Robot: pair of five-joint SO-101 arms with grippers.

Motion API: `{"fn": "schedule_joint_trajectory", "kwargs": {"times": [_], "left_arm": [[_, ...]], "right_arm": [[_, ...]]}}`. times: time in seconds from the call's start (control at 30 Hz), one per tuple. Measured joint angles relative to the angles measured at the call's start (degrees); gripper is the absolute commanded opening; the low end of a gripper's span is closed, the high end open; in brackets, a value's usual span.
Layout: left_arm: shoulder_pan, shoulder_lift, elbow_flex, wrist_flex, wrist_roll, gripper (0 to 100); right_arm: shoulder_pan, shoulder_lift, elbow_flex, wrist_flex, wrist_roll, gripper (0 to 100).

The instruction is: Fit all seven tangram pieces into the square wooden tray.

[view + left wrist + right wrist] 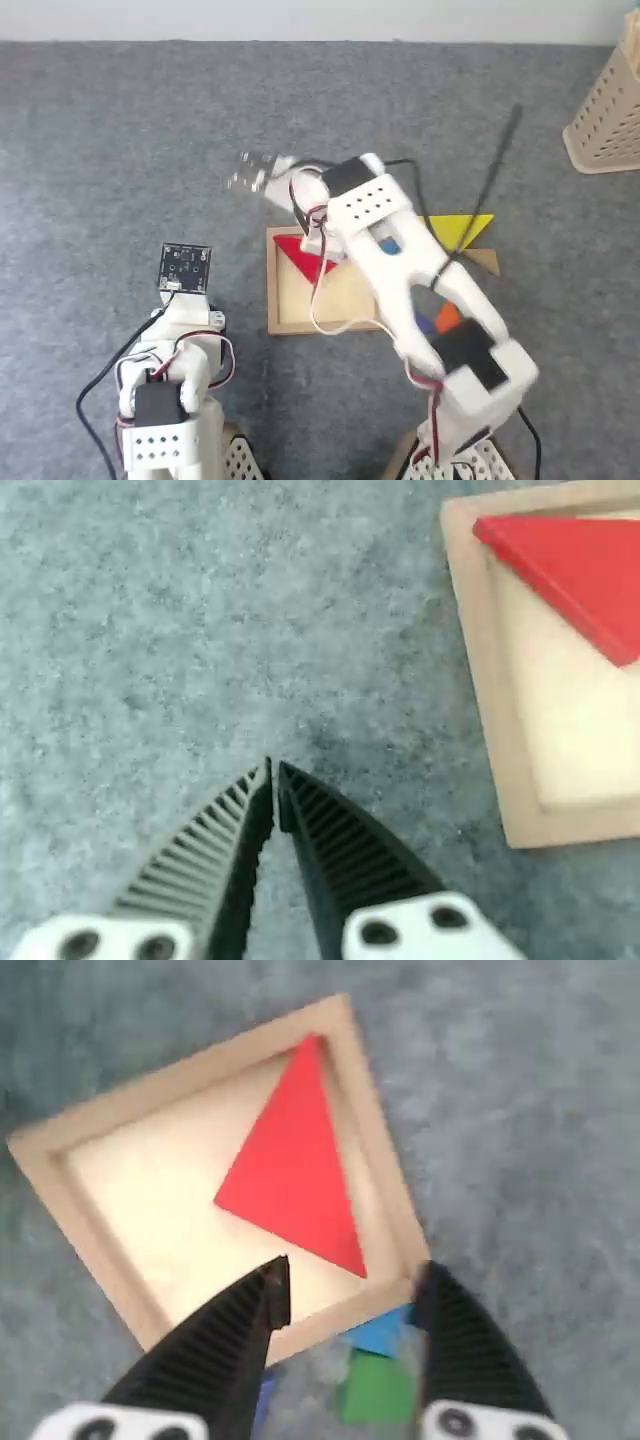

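The square wooden tray [276,300] lies mid-table with a red triangle [303,256] inside, at its far left corner. My right arm stretches across the tray, and its gripper [252,173] is blurred past the tray's far left corner. In the right wrist view that gripper [350,1280] is open and empty above the tray [372,1150] and the red triangle [292,1175]; a blue piece [378,1332] and a green piece [378,1390] lie just outside the rim. My left gripper [272,772] is shut over bare carpet, beside the tray [475,650].
A yellow triangle [461,230] and a tan piece [485,262] lie right of the tray. Orange [447,317] and blue [425,323] pieces peek out under the right arm. A perforated beige container [608,110] stands far right. Grey carpet covers the table.
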Motion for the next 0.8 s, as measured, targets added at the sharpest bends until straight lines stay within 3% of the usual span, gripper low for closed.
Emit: {"fn": "schedule_joint_trajectory", "kwargs": {"times": [0.17, 0.33, 0.53, 0.8], "left_arm": [[0.0, 0.0, 0.0, 0.0, 0.0, 1], [0.0, 0.0, 0.0, 0.0, 0.0, 1], [0.0, 0.0, 0.0, 0.0, 0.0, 1], [0.0, 0.0, 0.0, 0.0, 0.0, 1]], "right_arm": [[0.0, -8.4, 7.5, -3.5, -14.9, 1.2], [0.8, -13.3, 26.0, -19.5, -24.8, 1.3], [0.4, -13.6, 41.5, -42.3, -25.6, 1.6], [-2.5, -13.7, 42.0, -46.0, -25.9, 1.3]]}}
